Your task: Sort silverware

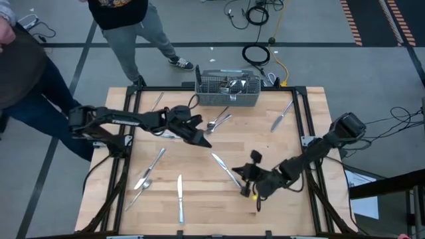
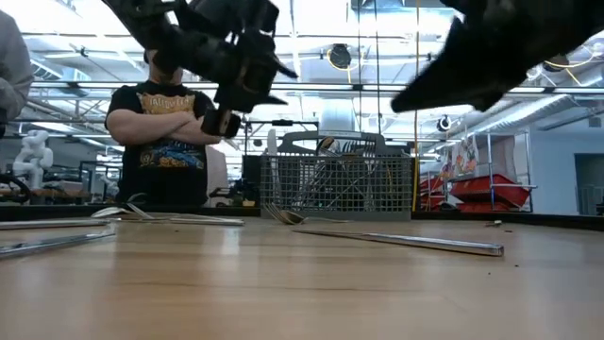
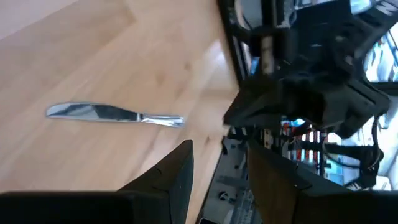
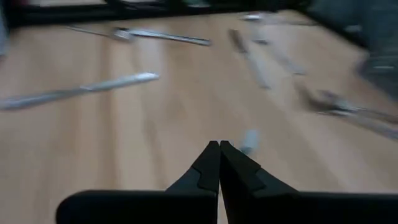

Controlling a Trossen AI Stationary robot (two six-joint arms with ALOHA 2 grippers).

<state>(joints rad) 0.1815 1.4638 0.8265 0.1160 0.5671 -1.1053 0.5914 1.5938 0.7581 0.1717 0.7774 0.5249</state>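
Silverware lies flat and scattered on the wooden table: a knife [image 1: 179, 196], forks [image 1: 149, 170], a knife [image 1: 225, 168], a knife [image 1: 282, 114] and a fork [image 1: 220, 121]. More pieces stand in the wire-mesh basket [image 1: 228, 91] at the far edge. My left gripper [image 1: 201, 139] hovers open above the table's middle; its wrist view shows a knife [image 3: 115, 113] ahead of the spread fingers [image 3: 219, 171]. My right gripper [image 1: 244, 186] is shut with nothing between its fingers [image 4: 219, 155], close to the near end of the middle knife. Both arms hang above the tabletop in the low view.
The basket [image 2: 335, 179] stands at the middle of the far edge. A black frame [image 1: 309, 126] runs round the table. A person in a black shirt [image 2: 165, 142] stands with folded arms beyond the far edge, and another person's clothing shows at the far left [image 1: 26, 73].
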